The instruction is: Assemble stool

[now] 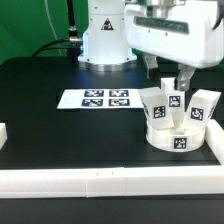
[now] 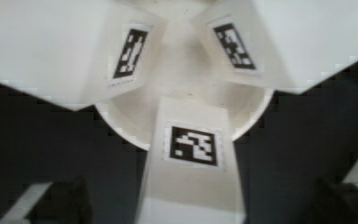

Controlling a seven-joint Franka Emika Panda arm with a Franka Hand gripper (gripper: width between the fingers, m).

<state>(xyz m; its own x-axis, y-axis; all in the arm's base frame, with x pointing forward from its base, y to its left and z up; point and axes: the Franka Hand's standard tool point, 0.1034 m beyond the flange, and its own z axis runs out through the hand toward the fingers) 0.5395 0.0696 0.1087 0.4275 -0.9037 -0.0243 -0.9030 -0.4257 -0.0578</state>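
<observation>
The round white seat (image 1: 180, 140) lies on the black table at the exterior view's right. Three white blocky legs with tags stand on it: one on the left (image 1: 155, 106), one in the middle (image 1: 175, 101) and one on the right (image 1: 203, 108). My gripper (image 1: 176, 84) straddles the top of the middle leg. In the wrist view the seat (image 2: 123, 115) shows with two legs (image 2: 131, 50) (image 2: 234, 45) beyond it. The third leg (image 2: 194, 150) runs between my dark fingers (image 2: 51, 205). The gripper (image 2: 197, 208) is open, with gaps on both sides of that leg.
The marker board (image 1: 95, 98) lies flat left of the stool. White border rails run along the front (image 1: 100, 181), the right (image 1: 216, 148) and the left edge (image 1: 3, 133). The robot's white base (image 1: 105, 35) stands at the back.
</observation>
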